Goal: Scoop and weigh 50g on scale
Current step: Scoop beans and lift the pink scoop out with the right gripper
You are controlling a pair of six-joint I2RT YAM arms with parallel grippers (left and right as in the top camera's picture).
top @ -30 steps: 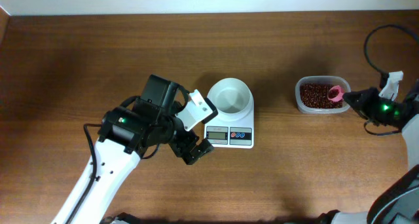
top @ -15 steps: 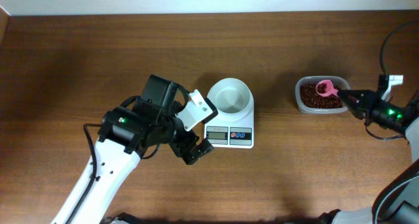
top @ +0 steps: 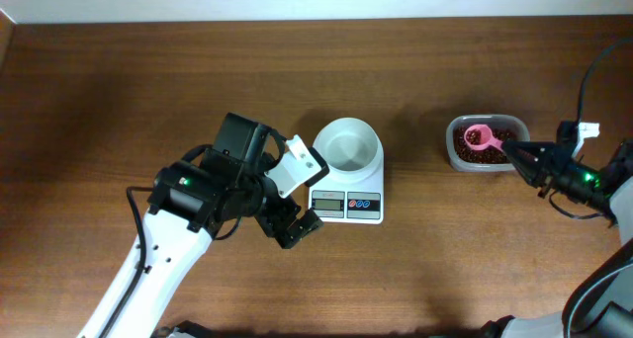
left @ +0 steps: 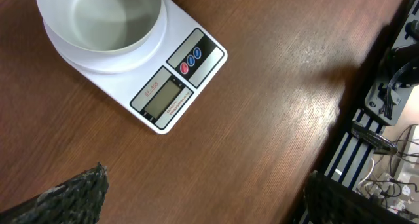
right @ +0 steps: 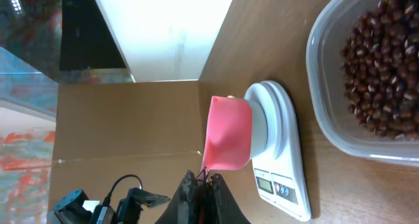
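Over the tub (top: 454, 152) at the right of the tabletop (top: 119, 91), your scoop (top: 480, 136) has carried no beans (top: 495, 152) across yet.
Your right pincer (top: 521, 157) is pressed together on the pink scoop's handle, its cup above the beans and seemingly holding some. Your left pincer (top: 302, 198) stands spread beside the scale (top: 346, 206), whose white bowl (top: 347, 145) holds nothing. Carrying and weighing remain.

White arm links (top: 138, 269), black joints (top: 203, 195), green indicator lights (top: 183, 182).
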